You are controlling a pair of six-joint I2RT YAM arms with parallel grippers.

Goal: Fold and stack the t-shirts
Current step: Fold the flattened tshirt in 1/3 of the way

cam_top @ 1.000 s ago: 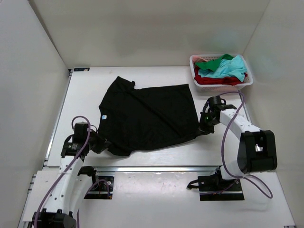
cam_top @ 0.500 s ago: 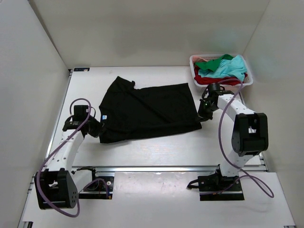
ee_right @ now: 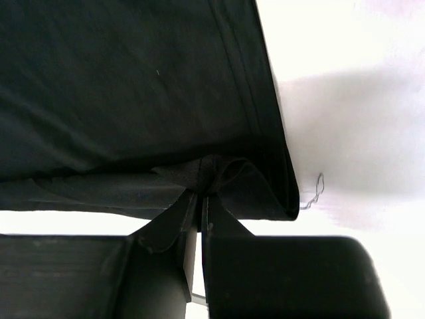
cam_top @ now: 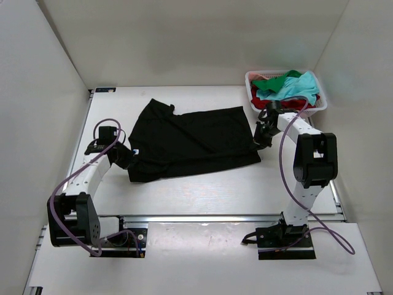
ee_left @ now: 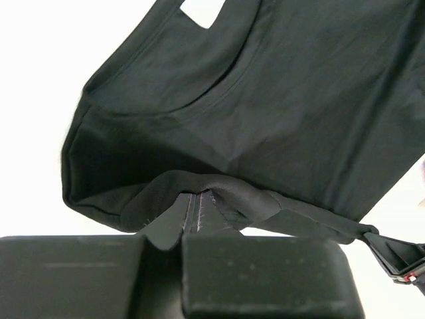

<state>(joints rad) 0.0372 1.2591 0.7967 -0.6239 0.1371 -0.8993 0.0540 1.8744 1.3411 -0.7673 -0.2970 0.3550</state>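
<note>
A black t-shirt (cam_top: 190, 142) lies across the middle of the table, its near part folded up over the rest. My left gripper (cam_top: 126, 158) is shut on the shirt's left near edge; the left wrist view shows the black cloth (ee_left: 265, 100) pinched between the jaws, with the pale label (ee_left: 202, 12) at the top. My right gripper (cam_top: 260, 140) is shut on the shirt's right edge; the right wrist view shows a bunch of black cloth (ee_right: 133, 86) in the jaws. Teal (cam_top: 295, 90), green (cam_top: 277, 80) and red (cam_top: 270, 104) t-shirts lie heaped in the basket.
The pink-white lattice basket (cam_top: 320, 107) stands at the back right corner, just behind my right arm. White walls close the table on three sides. A loose thread (ee_right: 313, 193) lies on the table beside the shirt's edge.
Both grippers have carried the shirt's near edge away from the arm bases toward the back, folding the near part over the shirt. The shirt now covers less depth.
</note>
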